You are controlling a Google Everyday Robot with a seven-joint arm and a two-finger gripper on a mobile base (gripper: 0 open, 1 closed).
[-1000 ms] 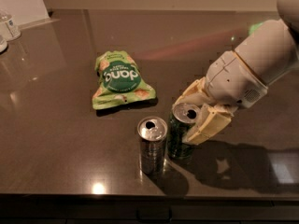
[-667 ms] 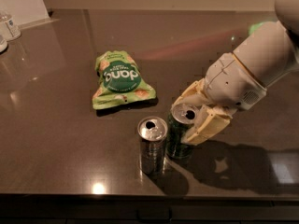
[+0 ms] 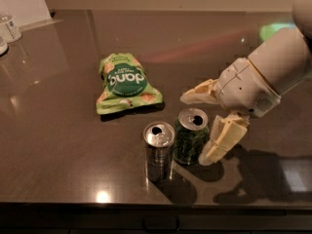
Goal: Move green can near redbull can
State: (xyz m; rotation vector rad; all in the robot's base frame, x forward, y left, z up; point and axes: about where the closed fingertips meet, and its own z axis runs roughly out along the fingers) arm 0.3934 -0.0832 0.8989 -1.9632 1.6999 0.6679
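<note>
Green bag [image 3: 124,84]; gripper [image 3: 196,128] beside green can [image 3: 189,143]

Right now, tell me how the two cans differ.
The green can has dark green patterned sides; the silver can has dull metallic sides. The green can stands between the fingers of the open end effector; the silver can stands free beside it, on the side away from the arm. Both are upright on the table, with opened silver tops.
</note>
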